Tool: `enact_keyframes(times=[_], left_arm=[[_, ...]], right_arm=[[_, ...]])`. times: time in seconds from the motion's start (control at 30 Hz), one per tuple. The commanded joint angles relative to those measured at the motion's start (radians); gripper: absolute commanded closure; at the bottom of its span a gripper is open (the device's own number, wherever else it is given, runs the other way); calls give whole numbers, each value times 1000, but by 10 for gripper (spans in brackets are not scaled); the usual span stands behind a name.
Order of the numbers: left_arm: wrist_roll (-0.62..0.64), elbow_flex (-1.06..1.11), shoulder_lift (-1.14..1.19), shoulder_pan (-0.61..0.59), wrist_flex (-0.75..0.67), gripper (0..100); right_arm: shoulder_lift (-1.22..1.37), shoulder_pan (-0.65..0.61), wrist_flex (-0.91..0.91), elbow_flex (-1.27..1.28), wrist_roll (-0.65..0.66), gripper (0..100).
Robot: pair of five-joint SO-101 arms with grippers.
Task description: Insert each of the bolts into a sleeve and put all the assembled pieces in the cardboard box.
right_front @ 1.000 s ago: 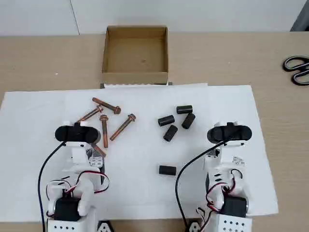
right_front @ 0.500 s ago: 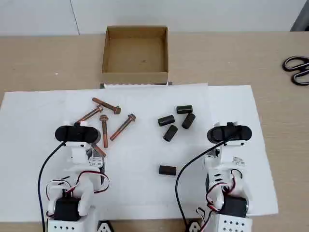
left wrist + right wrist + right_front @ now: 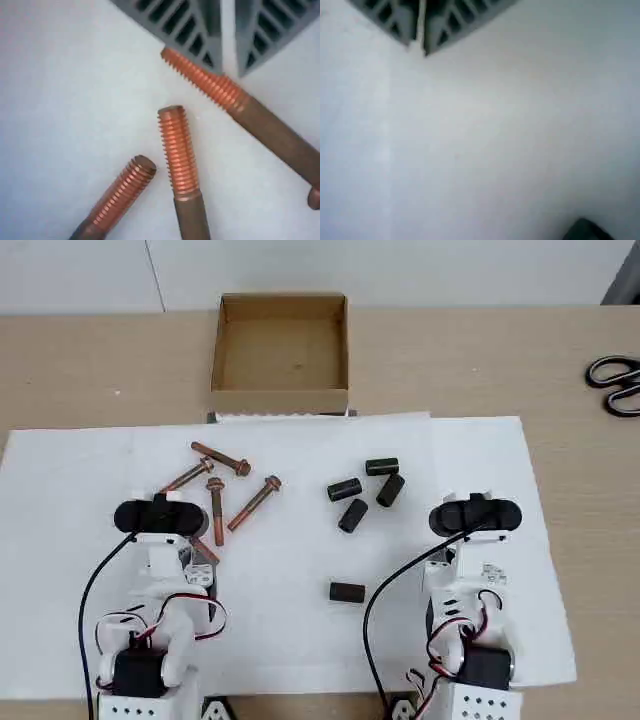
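Several copper bolts (image 3: 220, 490) lie scattered on the white paper in front of the left arm (image 3: 160, 518). Black sleeves (image 3: 362, 490) are grouped at the middle, with one more sleeve (image 3: 347, 592) lying apart between the arms. The cardboard box (image 3: 282, 388) stands beyond the paper with nothing in it. My left gripper (image 3: 230, 74) hangs just over the threaded end of a bolt (image 3: 210, 82), its fingers together and holding nothing; two more bolt ends (image 3: 177, 150) lie close by. My right gripper (image 3: 418, 50) is shut over bare paper, with a dark sleeve edge (image 3: 585, 231) off to one side.
Both arms sit folded at the near edge of the white paper sheet (image 3: 80, 470). Scissors (image 3: 615, 385) lie on the wooden table at the far right. Bare paper stretches out to the left of the bolts and to the right of the sleeves.
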Motion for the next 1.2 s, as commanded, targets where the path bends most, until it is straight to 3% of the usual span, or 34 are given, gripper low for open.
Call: enact_keyframes(times=[0.0,0.6,0.9,1.17], left_arm=[[-8,-4,-11,5,-21,994],[-5,-16,-11,0,-31,993],[-26,-412,-2,40,64,993],[-64,-621,2,49,160,994]], right_arm=[[-15,-4,2,-6,3,995],[-15,-4,2,-6,3,995],[-15,-4,2,-6,3,995],[-15,-4,2,-6,3,995]])
